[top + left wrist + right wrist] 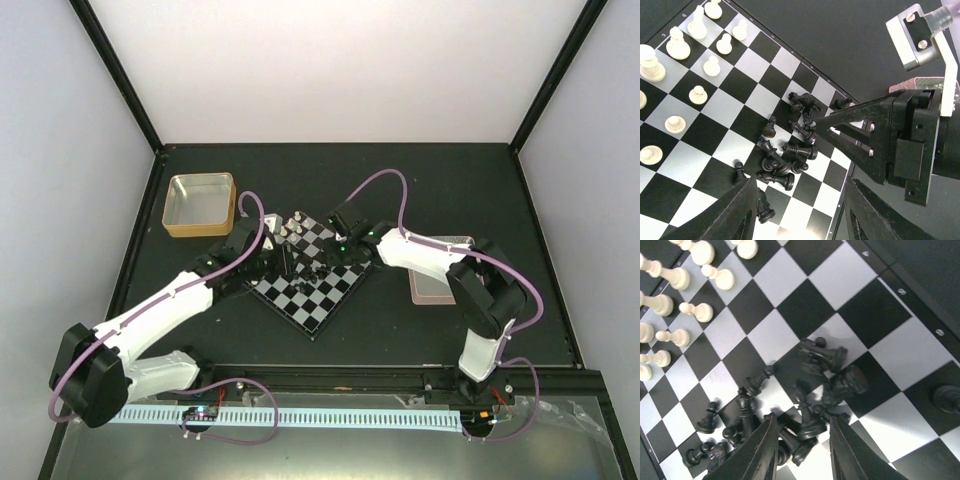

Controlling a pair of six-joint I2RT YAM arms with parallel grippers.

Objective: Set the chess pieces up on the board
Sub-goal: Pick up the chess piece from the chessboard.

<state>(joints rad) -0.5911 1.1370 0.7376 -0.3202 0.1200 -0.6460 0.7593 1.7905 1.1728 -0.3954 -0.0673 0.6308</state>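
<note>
Top view: the board (312, 295) sits mid-table, turned like a diamond. A gold-rimmed tray (200, 232) lies just off its far-left corner. A pink-rimmed tray (430, 288) is to its right, partly under the R arm (480, 300). The L arm (160, 305) reaches in from the left. Both wrists crowd over the board's far half, so the L gripper (284, 264) and R gripper (332, 255) are dark shapes here and finger spacing can't be read. The pieces are too small to sort.

L wrist view: the L gripper (800, 220) has its fingers spread wide w/ nothing clamped, low over the board. The white pieces (677, 45) stand upright in rows at upper left. The black pieces (790, 160) are mostly toppled in a heap near the board's right edge. The R gripper's black body (890, 140) comes in from the right, tips at the heap, hiding squares behind it. One fallen black piece (765, 210) lies just beside the L finger, partly cut off.

R wrist view: the R gripper (800, 450) has its fingers apart, straddling the heap's near side. A fallen piece lies btwn them; contact can't be told. Some of the heap is blurred. A lone black piece (946, 397) at the right edge is partly cropped.
</note>
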